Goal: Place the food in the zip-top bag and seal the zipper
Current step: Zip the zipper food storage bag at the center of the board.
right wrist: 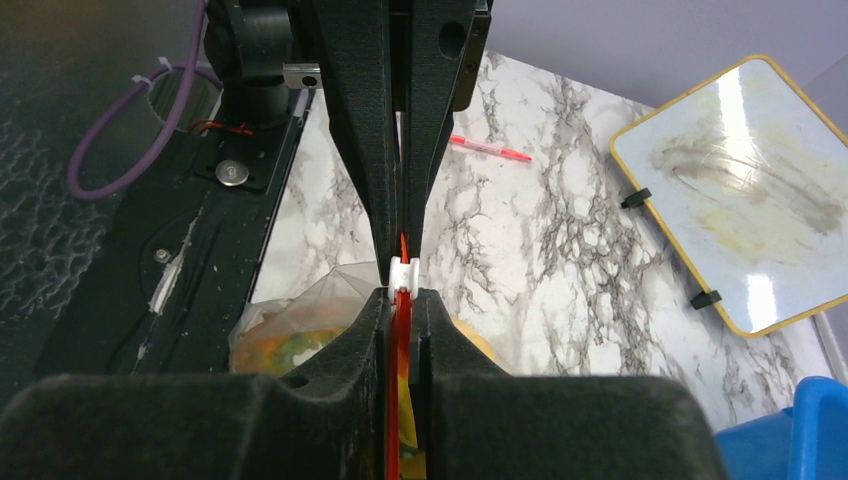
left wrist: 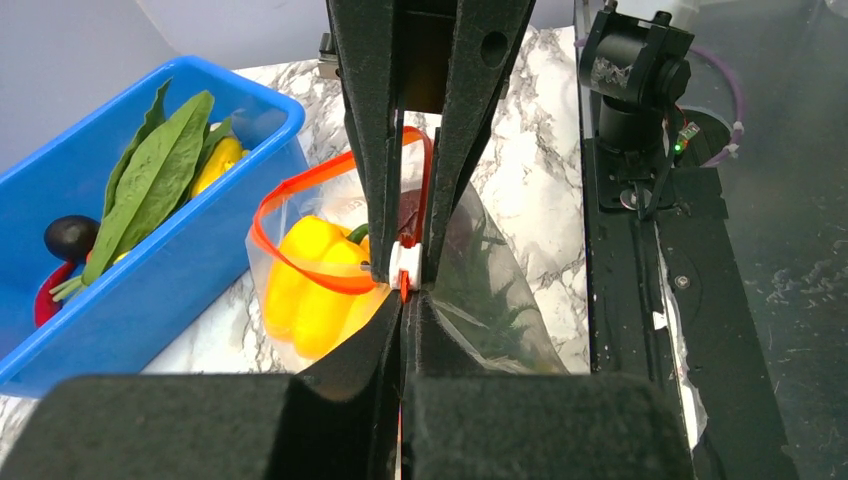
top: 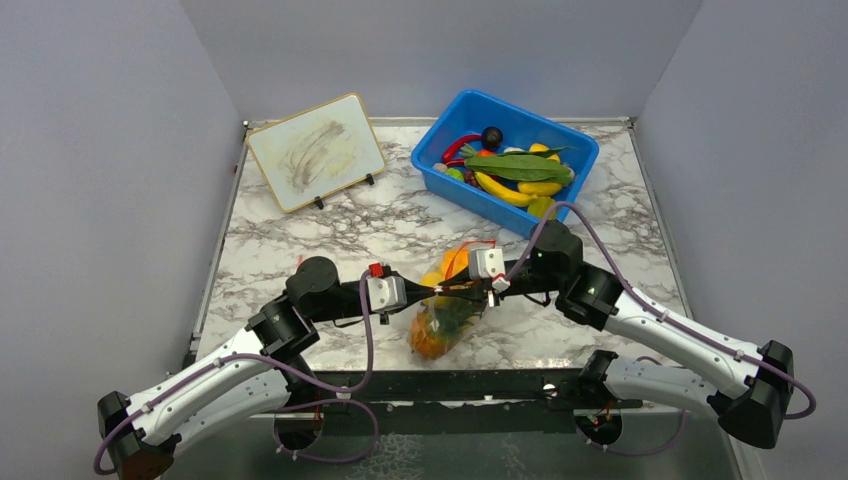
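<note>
zipper point(left wrist: 257, 228) is where both my grippers meet, well above the bench point(top: 330, 240), near its front edge. my left gripper point(left wrist: 403, 300) is pressed together on the red strip, nipping it right at the white slider point(right wrist: 403, 270). my right gripper point(right wrist: 400, 300) comes in from the other side, tip to tip with the left. its fingers stand almost together with the strip running between them, so it too is pinching the zipper.

past the slider, on the bin side, the strip bows out in an open loop, so that part of the mouth gapes. the bag point(left wrist: 500, 310) hangs crumpled under the pinch and rests on the bench between my arms. food point(top: 430, 340) is inside it: a yellow pepper point(left wrist: 305, 285) just under the loop, and orange and green pieces lower down.

the blue bin point(top: 470, 195) sits behind and to the right, well apart from the bag. it holds bananas point(top: 505, 190), a long green leaf point(left wrist: 150, 180) and a dark round fruit point(left wrist: 70, 235). a smudged whiteboard point(top: 315, 150) stands propped at the back left, and a red pen point(right wrist: 490, 150) lies on the marble.
</note>
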